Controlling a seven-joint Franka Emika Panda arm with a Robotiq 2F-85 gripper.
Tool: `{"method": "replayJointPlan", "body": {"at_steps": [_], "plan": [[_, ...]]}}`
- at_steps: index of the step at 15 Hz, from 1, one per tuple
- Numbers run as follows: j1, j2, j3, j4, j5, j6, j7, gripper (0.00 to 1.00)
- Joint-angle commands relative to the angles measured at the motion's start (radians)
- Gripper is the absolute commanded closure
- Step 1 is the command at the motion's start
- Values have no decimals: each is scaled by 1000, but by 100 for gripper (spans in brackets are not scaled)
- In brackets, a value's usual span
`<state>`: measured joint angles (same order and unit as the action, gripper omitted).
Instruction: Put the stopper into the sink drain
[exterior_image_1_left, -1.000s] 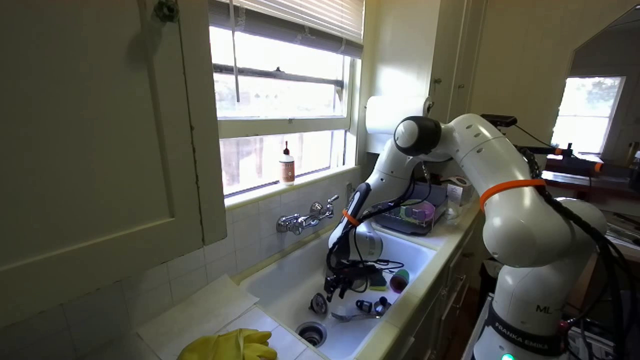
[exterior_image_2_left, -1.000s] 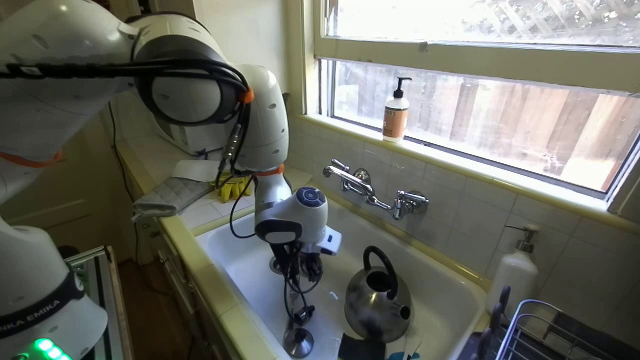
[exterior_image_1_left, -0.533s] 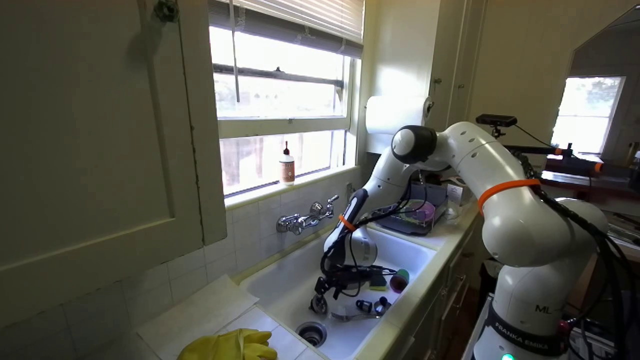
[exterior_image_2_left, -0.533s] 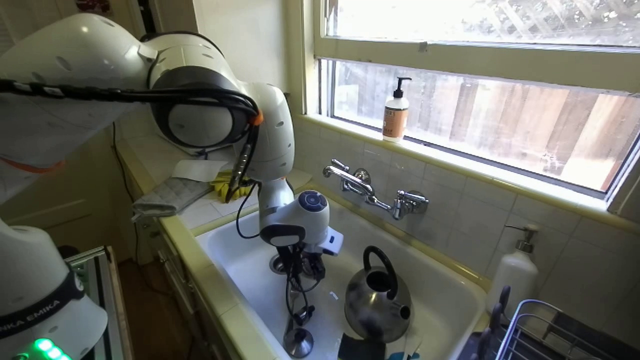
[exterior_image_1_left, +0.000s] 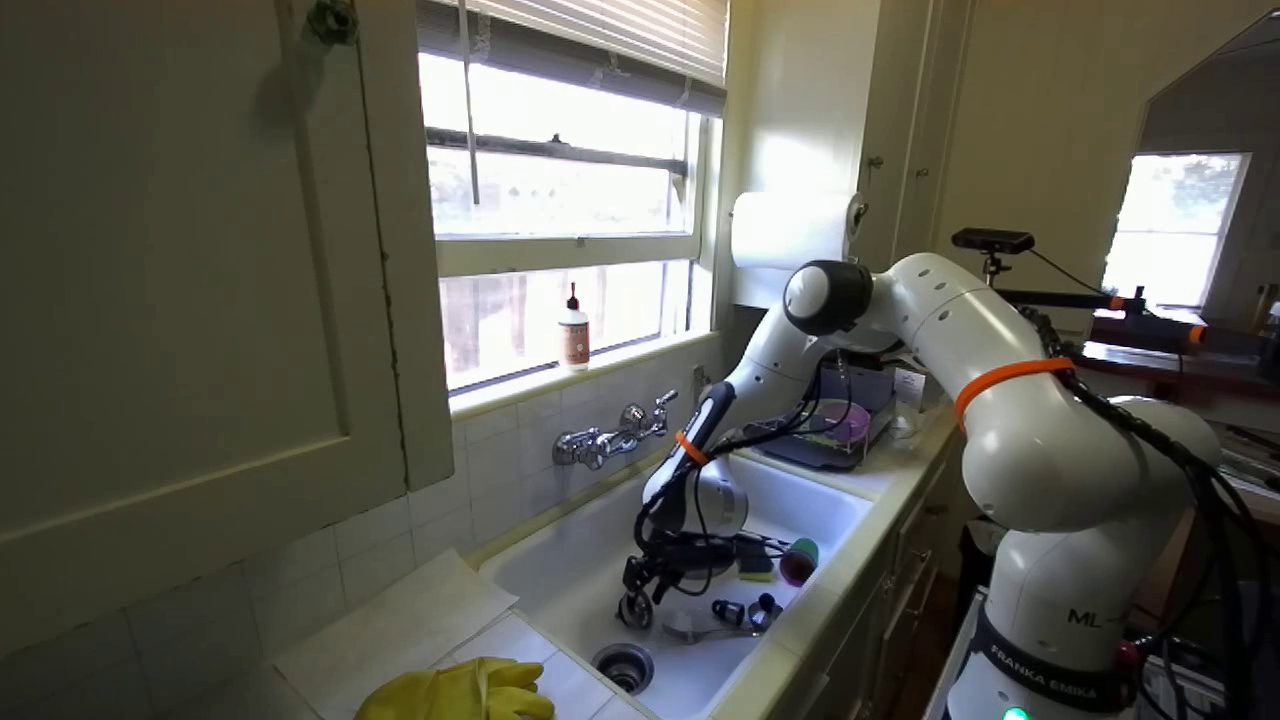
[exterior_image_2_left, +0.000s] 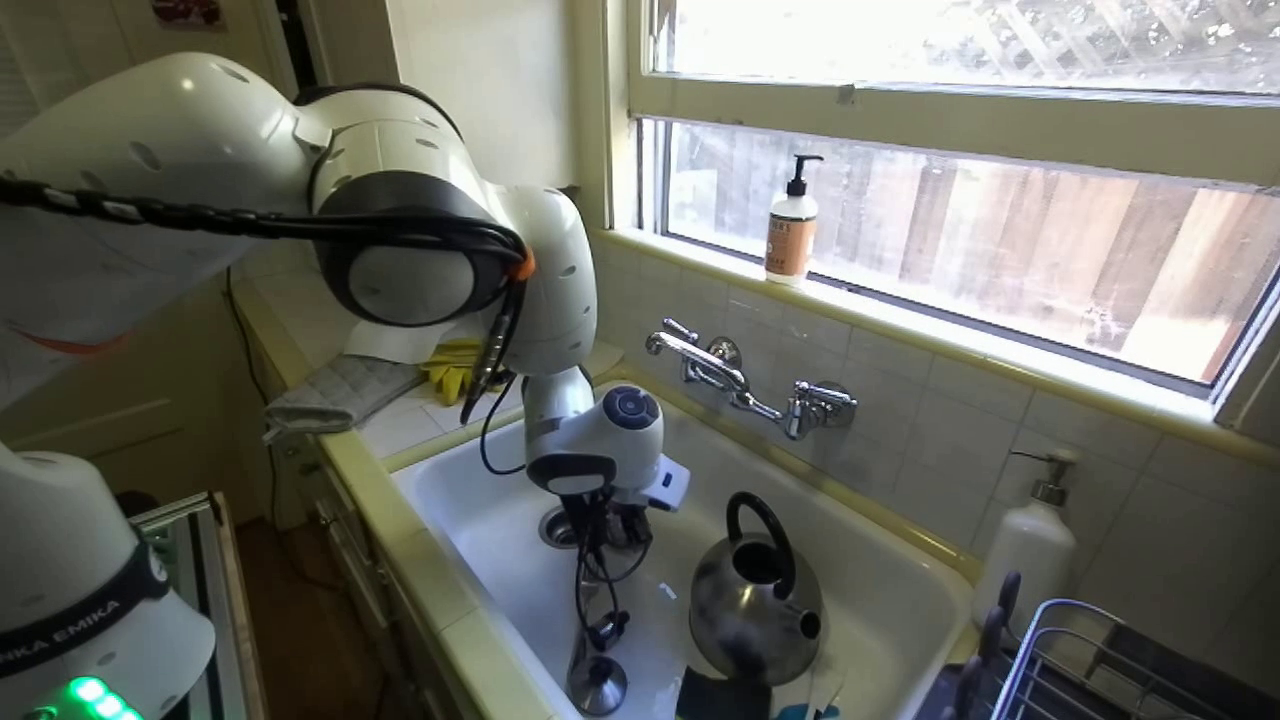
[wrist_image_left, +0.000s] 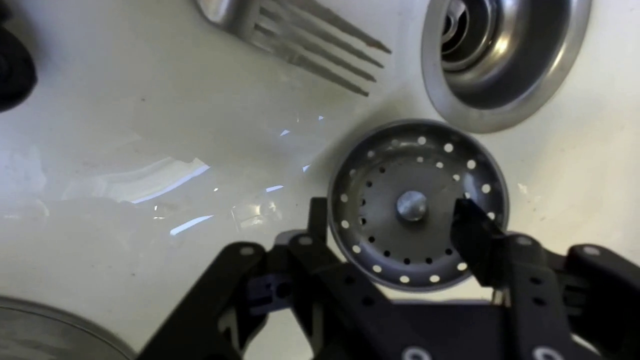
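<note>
Premises are a kitchen of domestic type, evidenced by a white sink (exterior_image_2_left: 885, 600) containing a steel kettle (exterior_image_2_left: 750, 620) and a fork (wrist_image_left: 295, 56), a wall-mounted chrome faucet (exterior_image_2_left: 735, 380), a pump bottle (exterior_image_2_left: 790, 240) on the windowsill (exterior_image_2_left: 900, 327), a dish rack (exterior_image_1_left: 805, 453), a paper towel roll (exterior_image_1_left: 790, 230), yellow rubber gloves (exterior_image_1_left: 455, 692) on the tiled table (exterior_image_1_left: 580, 682), and a painted cabinet door (exterior_image_1_left: 200, 280).

The stopper (wrist_image_left: 418, 206) was a round, dark metal strainer cup, pierced by rings of small holes, with a bright round knob at its centre; its hollow side faced the wrist view. In an exterior view the stopper (exterior_image_1_left: 633, 613) stood tilted, its upper part partly covered. It lay outside the sink drain (wrist_image_left: 506, 62), just beside it, a narrow gap showing between them in that exterior view. The drain, a dark round hole with a grey metal rim, was uncovered.
</note>
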<state>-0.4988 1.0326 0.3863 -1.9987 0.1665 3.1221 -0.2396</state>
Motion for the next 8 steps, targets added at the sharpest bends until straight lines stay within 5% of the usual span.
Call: {"method": "replayJointPlan", "body": {"at_steps": [1, 3, 8], "plan": [[-35, 37, 29, 20, -38, 13, 23, 36], [-47, 31, 39, 15, -36, 3, 25, 32], [-64, 21, 56, 9, -29, -19, 37, 41]]}}
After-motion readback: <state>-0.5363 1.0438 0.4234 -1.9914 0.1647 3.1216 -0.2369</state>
